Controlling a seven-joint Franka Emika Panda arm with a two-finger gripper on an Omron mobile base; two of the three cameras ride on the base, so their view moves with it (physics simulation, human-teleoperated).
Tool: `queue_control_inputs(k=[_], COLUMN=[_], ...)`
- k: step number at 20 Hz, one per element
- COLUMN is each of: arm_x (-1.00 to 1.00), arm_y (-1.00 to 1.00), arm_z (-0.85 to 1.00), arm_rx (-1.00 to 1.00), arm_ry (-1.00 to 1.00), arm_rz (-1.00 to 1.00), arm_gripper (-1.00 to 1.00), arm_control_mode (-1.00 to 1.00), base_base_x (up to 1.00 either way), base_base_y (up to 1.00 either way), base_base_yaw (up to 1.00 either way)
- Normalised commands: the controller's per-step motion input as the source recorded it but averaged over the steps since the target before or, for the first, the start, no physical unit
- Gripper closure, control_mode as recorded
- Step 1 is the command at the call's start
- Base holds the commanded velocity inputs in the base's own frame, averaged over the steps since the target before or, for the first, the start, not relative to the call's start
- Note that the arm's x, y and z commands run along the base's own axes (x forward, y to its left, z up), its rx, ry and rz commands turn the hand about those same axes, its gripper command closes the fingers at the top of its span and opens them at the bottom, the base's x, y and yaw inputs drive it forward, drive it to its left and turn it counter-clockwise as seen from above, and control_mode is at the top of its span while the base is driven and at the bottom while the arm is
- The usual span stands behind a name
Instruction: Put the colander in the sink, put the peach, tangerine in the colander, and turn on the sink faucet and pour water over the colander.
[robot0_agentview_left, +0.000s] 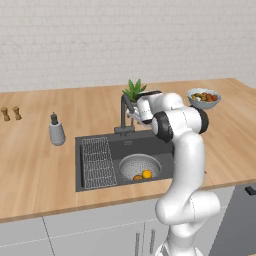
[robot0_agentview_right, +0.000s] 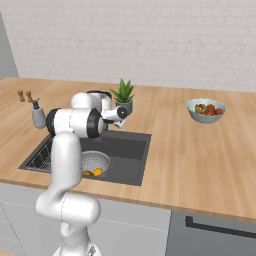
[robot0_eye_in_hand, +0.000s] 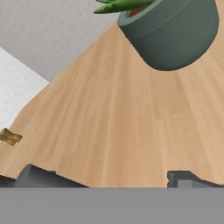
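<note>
The wooden counter (robot0_agentview_left: 40, 160) spans the width of the left base view, with a white brick wall (robot0_agentview_left: 100, 40) across the upper part of the frame. The dark grey sink (robot0_agentview_left: 131, 146) sits at centre frame in that view; its wire grid rack (robot0_agentview_left: 97, 162) occupies the left portion of the basin.

The white arm (robot0_agentview_left: 182, 165) rises from the lower right of the left base view and bends toward upper centre. The gripper (robot0_agentview_left: 134, 114) sits at the top of the sink faucet (robot0_agentview_left: 124, 117), which stands at the sink's far edge, just above centre frame. The claw is released, not clenched on the faucet; in the hand view the two dark finger tips (robot0_eye_in_hand: 37, 177) stand wide apart at the bottom edge.

The colander (robot0_agentview_left: 140, 166) rests in the sink basin, right of the rack. The tangerine (robot0_agentview_left: 147, 174) and the peach (robot0_agentview_left: 137, 177) lie inside it, touching, at its near side.

A potted plant (robot0_agentview_left: 133, 91) stands behind the faucet. A fruit bowl (robot0_agentview_left: 203, 98) sits at upper right, well apart from the sink. A soap dispenser (robot0_agentview_left: 56, 131) stands left of the sink. Two small brown shakers (robot0_agentview_left: 11, 113) stand at far left.
</note>
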Motion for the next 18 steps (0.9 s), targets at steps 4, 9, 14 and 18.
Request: queue_control_inputs(k=[4,9,14,18], arm_x=[0.32,0.14,0.00,0.11], arm_y=[0.02,0.01,0.00,0.00], arm_z=[-0.19,-0.21,-0.24,-0.23], arm_rx=[0.02,0.01,0.00,0.00], arm_ry=[0.01,0.01,0.05,0.08], arm_rz=[-0.06,-0.06,-0.07,-0.08], arm_gripper=[-1.00,-1.00,-1.00,-1.00], arm_control_mode=[-1.00,-1.00,-1.00,-1.00], base_base_x=[0.00,0.00,0.00,0.00], base_base_y=[0.00,0.00,0.00,0.00], base_base_yaw=[0.00,0.00,0.00,0.00])
